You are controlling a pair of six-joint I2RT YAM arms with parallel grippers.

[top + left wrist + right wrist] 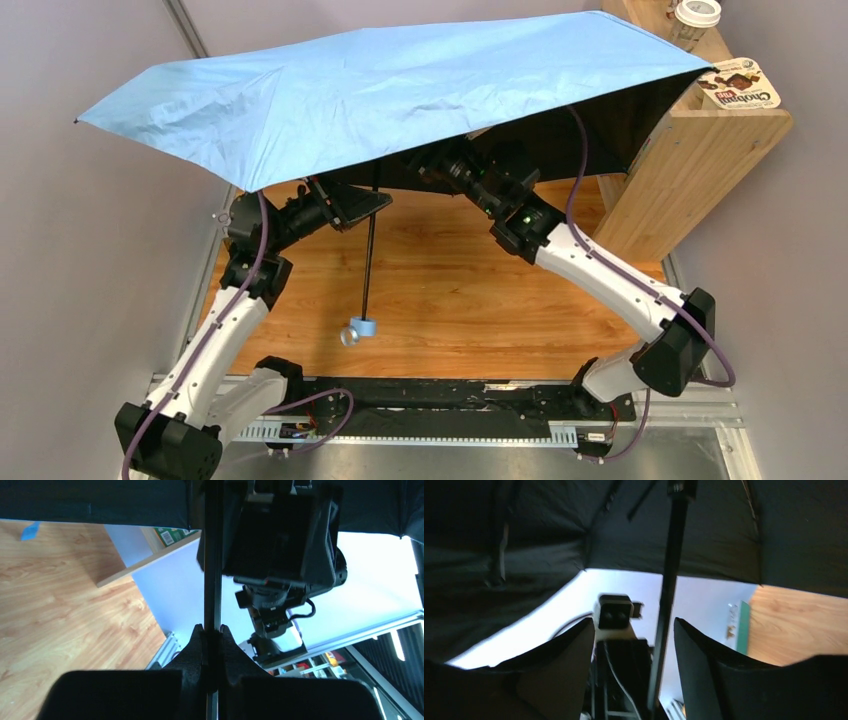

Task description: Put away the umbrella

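Note:
The umbrella (400,90) is open, its sky-blue canopy spread high over the far half of the table. Its dark shaft (370,260) hangs down to the small blue handle (362,328) above the table. My left gripper (372,200) is shut on the shaft just below the canopy; in the left wrist view the gripper (212,627) pinches the shaft (212,555). My right gripper (634,622) is open under the dark canopy underside (524,530), with the shaft (669,580) between its fingers, nearer the right one, not touching. In the top view the canopy hides its fingers.
A wooden shelf unit (690,150) stands at the far right, with a lidded cup (695,18) and a Chobani pack (740,85) on top. The canopy's right edge reaches it. The wooden table (450,290) lies below. Grey walls close in on the left.

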